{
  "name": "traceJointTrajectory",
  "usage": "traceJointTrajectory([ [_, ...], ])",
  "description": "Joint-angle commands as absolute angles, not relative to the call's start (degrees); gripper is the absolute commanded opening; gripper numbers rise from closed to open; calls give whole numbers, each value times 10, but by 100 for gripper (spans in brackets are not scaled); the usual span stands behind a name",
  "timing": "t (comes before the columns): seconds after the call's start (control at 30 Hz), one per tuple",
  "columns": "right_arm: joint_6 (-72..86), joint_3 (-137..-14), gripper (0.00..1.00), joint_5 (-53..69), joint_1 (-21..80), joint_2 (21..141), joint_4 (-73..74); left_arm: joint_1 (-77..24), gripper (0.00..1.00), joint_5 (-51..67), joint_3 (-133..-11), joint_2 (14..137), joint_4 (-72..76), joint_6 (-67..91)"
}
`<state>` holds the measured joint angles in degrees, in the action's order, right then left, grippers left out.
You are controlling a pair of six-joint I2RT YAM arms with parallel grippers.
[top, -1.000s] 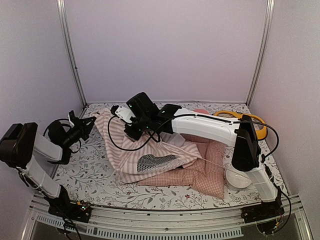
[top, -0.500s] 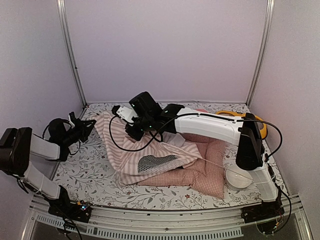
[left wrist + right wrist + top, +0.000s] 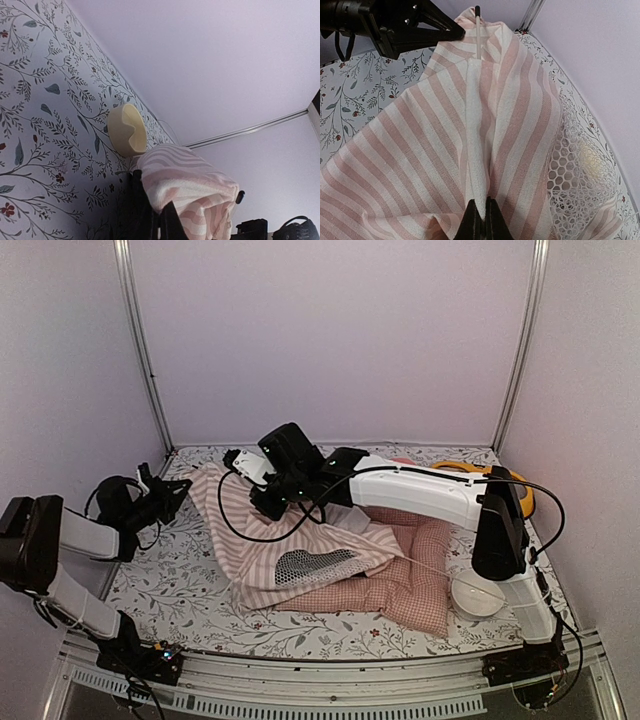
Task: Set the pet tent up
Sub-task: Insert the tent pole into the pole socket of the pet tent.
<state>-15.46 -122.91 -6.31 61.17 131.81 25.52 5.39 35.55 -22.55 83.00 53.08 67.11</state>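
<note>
Your right claw (image 3: 481, 220) is pinched shut on the pet tent (image 3: 420, 150) seam, with fabric spreading ahead of it. Your left claw (image 3: 183, 485) is closed beside the tent's pole (image 3: 478, 27) tip; can't tell if it's gripping.

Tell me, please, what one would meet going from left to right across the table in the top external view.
left gripper → pet tent → pink checked cushion → white bowl
</note>
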Motion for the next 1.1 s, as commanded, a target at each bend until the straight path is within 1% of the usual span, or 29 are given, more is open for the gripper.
traceJointTrajectory([
  [0.0, -150, -1240, 0, -63, 614, 1305, 257, 61, 0, 359, -239, 810, 535, 652],
  [0.87, -148, -1244, 0, -61, 614, 1309, 261, 58, 0, 371, -253, 775, 498, 616],
  [0.97, -144, -1244, 0, -61, 614, 1306, 261, 57, 0, 370, -256, 765, 483, 596],
  [1.07, -140, -1245, 0, -60, 613, 1301, 262, 53, 0, 364, -267, 746, 442, 542],
])
